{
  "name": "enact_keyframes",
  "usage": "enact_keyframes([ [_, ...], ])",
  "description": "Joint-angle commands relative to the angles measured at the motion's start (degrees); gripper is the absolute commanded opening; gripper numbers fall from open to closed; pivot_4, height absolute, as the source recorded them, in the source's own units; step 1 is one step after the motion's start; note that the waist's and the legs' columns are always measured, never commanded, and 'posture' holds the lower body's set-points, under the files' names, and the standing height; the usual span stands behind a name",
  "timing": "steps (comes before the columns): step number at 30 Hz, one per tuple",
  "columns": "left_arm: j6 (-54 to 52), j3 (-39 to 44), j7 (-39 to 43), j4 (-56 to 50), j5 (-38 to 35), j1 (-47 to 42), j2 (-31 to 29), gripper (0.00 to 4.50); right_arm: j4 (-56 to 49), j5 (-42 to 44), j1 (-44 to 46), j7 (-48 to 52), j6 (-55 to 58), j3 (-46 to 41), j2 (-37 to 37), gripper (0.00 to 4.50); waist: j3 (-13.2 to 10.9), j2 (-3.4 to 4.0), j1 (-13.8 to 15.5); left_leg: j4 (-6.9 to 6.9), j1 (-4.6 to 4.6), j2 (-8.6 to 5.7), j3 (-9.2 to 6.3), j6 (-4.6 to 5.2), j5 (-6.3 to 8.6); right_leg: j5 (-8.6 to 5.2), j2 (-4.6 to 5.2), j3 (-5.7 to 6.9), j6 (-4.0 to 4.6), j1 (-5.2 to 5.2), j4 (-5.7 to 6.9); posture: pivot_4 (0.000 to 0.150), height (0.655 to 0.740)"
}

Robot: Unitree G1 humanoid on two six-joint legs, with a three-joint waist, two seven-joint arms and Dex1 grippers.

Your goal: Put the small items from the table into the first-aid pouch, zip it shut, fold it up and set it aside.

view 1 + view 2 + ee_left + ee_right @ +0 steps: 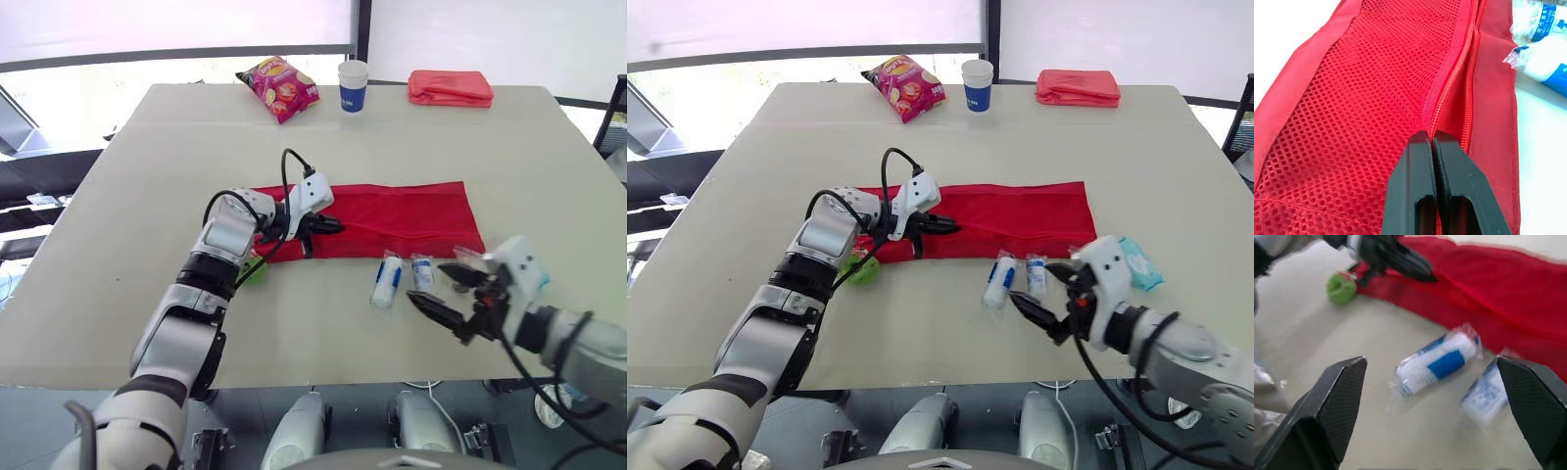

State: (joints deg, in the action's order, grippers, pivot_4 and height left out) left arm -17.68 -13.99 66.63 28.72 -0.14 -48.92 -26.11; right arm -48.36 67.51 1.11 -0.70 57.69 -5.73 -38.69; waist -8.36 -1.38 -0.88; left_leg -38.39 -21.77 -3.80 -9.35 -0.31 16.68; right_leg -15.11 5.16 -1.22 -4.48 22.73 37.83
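Red mesh-fabric first-aid pouch (392, 217), limp and light, likely handles best by its zip lip, where left gripper (328, 224) is clenched on it; right gripper (446, 293) gapes over slippery plastic-wrapped white rolls (387, 281).

A pale beige counter (118, 196) spreads across the middle. At twelve o'clock, bright daylight comes through a wide window (176, 29), beside a dark upright post (363, 27). Grey floor (24, 401) shows at seven o'clock.

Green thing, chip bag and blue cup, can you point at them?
Green thing (1342, 288): right wrist view, on its round middle.
Chip bag (280, 88): left eye view, middle of its printed front.
Blue cup (353, 97): left eye view, on its blue side.
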Motion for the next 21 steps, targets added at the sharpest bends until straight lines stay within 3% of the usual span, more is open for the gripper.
enact_keyframes([
  [1, -0.3, 0.5, -1.8, -3.4, -0.1, -0.2, 0.1, 0.07, 0.4, 5.3, 3.9, -11.9, 2.8, 4.8, 4.2, 4.50, 0.0, 0.00, 0.1, 0.00, 0.00, 0.00, -0.01, 0.00, 0.00, 0.00, 0.00, 0.00, 0.00, 0.00, 0.00, 0.150, 0.7400],
  [7, -1.0, 0.2, -3.8, -3.7, 0.0, -0.2, 1.0, 0.07, 4.9, 9.2, 7.9, -23.3, 4.3, 10.1, 9.6, 4.50, 0.0, 0.01, -0.1, 0.01, 0.01, -0.04, -0.03, 0.00, 0.00, 0.00, -0.02, 0.02, 0.00, 0.00, -0.01, 0.150, 0.7400],
  [15, -1.9, -0.4, -3.9, -5.2, -0.1, 0.4, 1.5, 0.07, 14.0, 2.7, 12.9, -29.4, 6.2, 15.0, 16.1, 4.50, 0.0, 0.02, -0.4, 0.03, 0.03, -0.06, 0.00, 0.00, 0.00, 0.00, -0.05, 0.00, 0.00, 0.01, 0.02, 0.150, 0.7400],
  [18, -1.9, -0.5, -4.0, -5.5, -0.1, 0.4, 1.5, 0.00, 15.3, 0.6, 13.8, -28.8, 7.0, 15.4, 17.5, 3.77, 0.0, 0.03, -0.6, 0.04, 0.03, -0.06, -0.01, 0.00, 0.00, 0.00, -0.07, 0.01, 0.00, 0.01, 0.03, 0.150, 0.7400],
  [21, -2.2, -0.4, -4.2, -5.9, -0.3, 0.5, 1.5, 0.00, 15.2, -0.8, 14.0, -27.0, 8.1, 15.5, 17.6, 2.28, 0.0, 0.03, -0.9, 0.04, 0.02, -0.06, -0.01, 0.00, 0.00, 0.00, -0.06, 0.01, 0.00, 0.01, 0.01, 0.150, 0.7400],
])
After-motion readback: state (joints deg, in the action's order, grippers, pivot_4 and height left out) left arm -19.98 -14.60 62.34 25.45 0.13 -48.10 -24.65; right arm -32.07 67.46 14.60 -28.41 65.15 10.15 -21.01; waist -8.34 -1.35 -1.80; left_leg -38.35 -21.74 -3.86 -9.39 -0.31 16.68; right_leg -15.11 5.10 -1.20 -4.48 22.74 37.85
